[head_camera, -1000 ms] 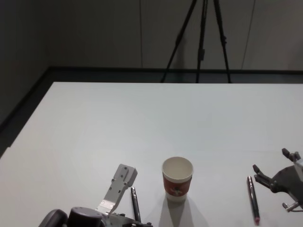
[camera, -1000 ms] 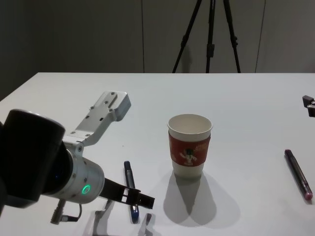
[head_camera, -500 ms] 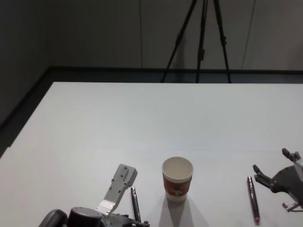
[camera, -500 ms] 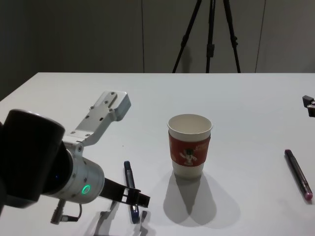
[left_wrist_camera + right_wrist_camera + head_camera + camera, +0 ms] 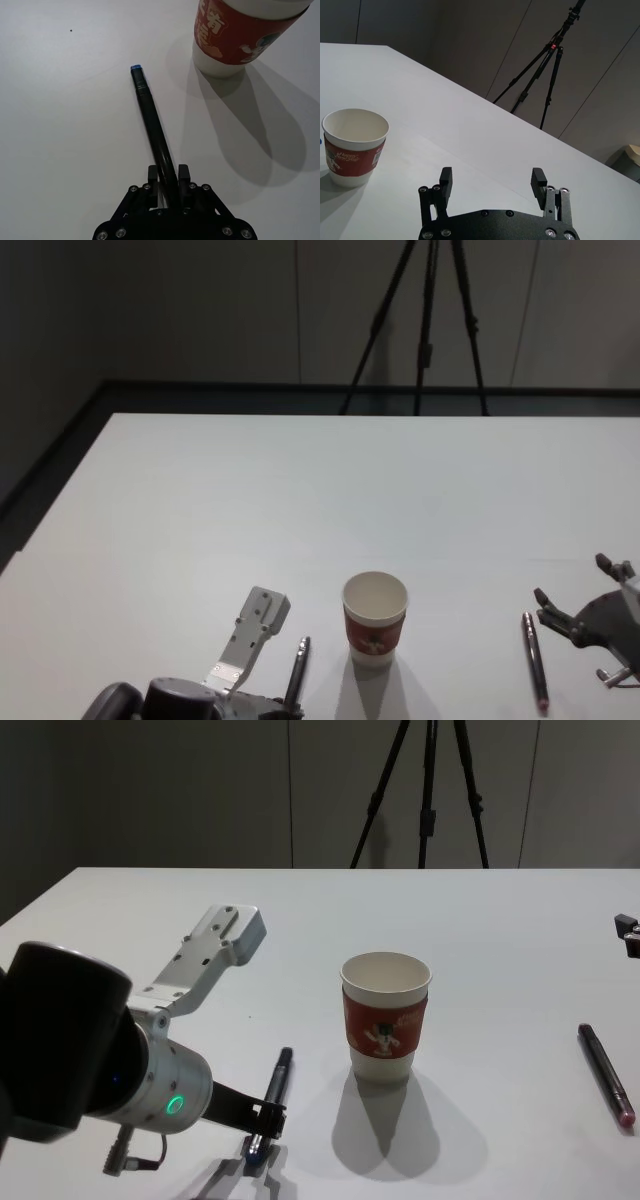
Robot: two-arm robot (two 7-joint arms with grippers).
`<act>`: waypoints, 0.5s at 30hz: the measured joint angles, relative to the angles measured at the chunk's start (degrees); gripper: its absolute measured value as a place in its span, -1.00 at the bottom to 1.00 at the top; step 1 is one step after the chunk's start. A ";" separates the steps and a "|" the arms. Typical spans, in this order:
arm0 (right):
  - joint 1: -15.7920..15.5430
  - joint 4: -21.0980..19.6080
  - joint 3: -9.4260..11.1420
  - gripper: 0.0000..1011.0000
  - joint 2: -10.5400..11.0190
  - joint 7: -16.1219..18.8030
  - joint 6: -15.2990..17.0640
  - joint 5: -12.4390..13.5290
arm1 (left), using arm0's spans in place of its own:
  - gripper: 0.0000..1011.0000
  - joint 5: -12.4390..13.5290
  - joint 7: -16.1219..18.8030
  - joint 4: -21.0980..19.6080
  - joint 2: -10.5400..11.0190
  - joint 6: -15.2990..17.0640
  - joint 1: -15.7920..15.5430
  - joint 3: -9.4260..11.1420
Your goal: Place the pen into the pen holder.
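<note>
— How far along is the task?
— The left gripper (image 5: 169,174), near and left of the pen holder (image 5: 386,1020), has its fingers clamped on the near end of the black pen (image 5: 150,112) (grasp done, apparently). Lifting it and dropping it in remain.
— And the right gripper (image 5: 492,182)?
— It sits at the right edge, fingers spread wide and empty, beside a second pen (image 5: 535,660).

Chest view, lower left: your left arm (image 5: 60,1030) – black drum, silver joint, green light, pale screwed bracket, maybe a thin cable loop | wrist views, bottom: your left gripper (image 5: 168,172) and right gripper (image 5: 492,175) – black, round screws.
</note>
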 joint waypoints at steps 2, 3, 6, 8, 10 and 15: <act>0.00 0.00 0.00 0.98 0.00 0.00 0.00 0.00 | -0.60 0.00 0.00 0.00 0.00 0.00 0.00 0.00; 0.00 0.00 0.00 0.98 0.00 0.00 0.00 0.00 | -0.62 0.00 0.00 0.00 0.00 0.00 0.00 0.00; 0.00 0.00 0.00 0.98 0.00 0.00 0.00 0.00 | -0.68 0.00 0.00 0.00 0.00 0.00 0.00 0.00; 0.00 0.00 0.00 0.98 0.00 0.00 0.00 0.00 | -0.68 0.01 0.00 0.00 0.00 0.00 0.00 0.00; 0.00 0.00 0.00 0.98 0.00 0.00 0.00 0.00 | -0.68 0.01 0.00 0.00 0.00 0.00 0.00 0.00; 0.00 0.00 0.00 0.98 0.00 0.00 0.00 0.00 | -0.68 0.01 0.00 0.00 0.00 0.00 0.00 0.00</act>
